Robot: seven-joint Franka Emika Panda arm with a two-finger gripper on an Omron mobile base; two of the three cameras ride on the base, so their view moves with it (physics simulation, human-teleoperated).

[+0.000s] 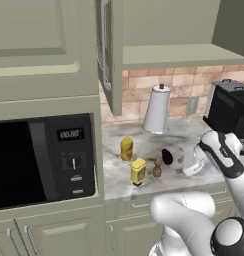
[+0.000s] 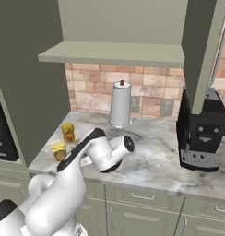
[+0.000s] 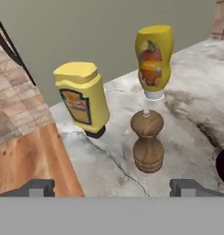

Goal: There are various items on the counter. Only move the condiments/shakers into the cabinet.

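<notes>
On the counter (image 1: 194, 132) stand a bright yellow squeeze bottle (image 1: 138, 171) (image 3: 82, 98), an amber squeeze bottle (image 1: 126, 149) (image 3: 154, 59) on its pale cap, and a small brown pepper shaker (image 1: 157, 168) (image 3: 148, 140). A dark purple vegetable (image 1: 167, 156) lies just right of the shaker. My gripper (image 3: 114, 188) is open and low over the counter, to the right of the shaker, which sits ahead of the fingertips (image 3: 38, 187), nearer the right one; nothing is between them. Above, the cabinet door (image 1: 105, 50) stands open, showing the inner shelf (image 1: 179, 54) (image 2: 114, 53).
A white paper-towel roll (image 1: 156, 110) (image 2: 120, 105) stands at the tiled back wall. A black coffee machine (image 1: 229, 107) (image 2: 202, 133) occupies the counter's right side. A microwave (image 1: 44, 160) is built in at the left. My own arm (image 2: 100, 152) hides the shaker in the right base view.
</notes>
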